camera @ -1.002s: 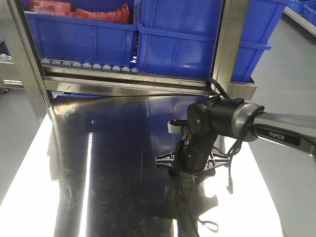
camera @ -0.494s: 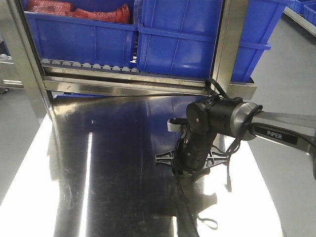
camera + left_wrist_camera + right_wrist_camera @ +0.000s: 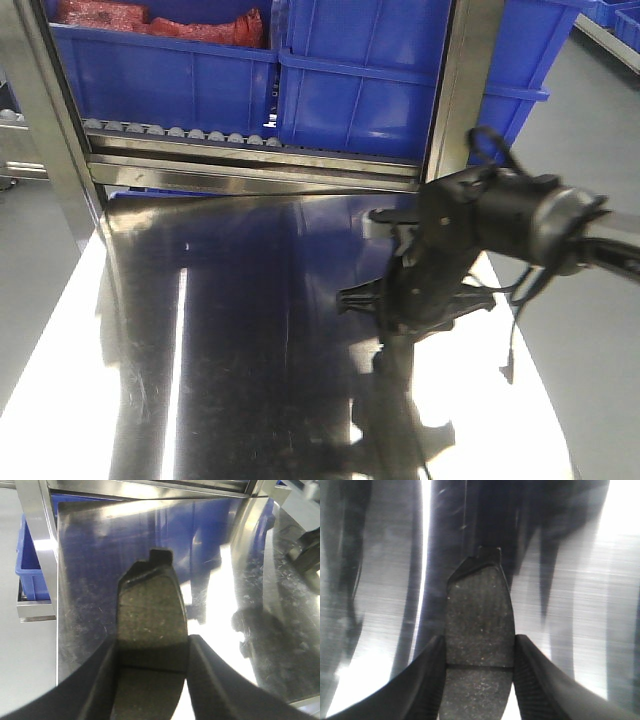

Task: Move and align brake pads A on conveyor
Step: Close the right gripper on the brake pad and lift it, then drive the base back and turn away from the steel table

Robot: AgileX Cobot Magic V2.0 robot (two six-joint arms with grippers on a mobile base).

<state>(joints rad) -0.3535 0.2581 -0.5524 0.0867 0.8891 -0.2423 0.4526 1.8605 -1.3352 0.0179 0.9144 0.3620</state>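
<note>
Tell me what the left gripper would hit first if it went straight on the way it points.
Probably the steel tabletop. The left gripper, closed and empty, seems to angle down toward bare steel, with nothing visible between. Depth is unclear.

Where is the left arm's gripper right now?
In the centre of the left wrist view, the left gripper is closed and empty, held over the steel tabletop.

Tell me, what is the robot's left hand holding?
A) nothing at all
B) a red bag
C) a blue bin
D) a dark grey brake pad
A: the left wrist view shows the left gripper closed, with nothing between its fingers.
</note>
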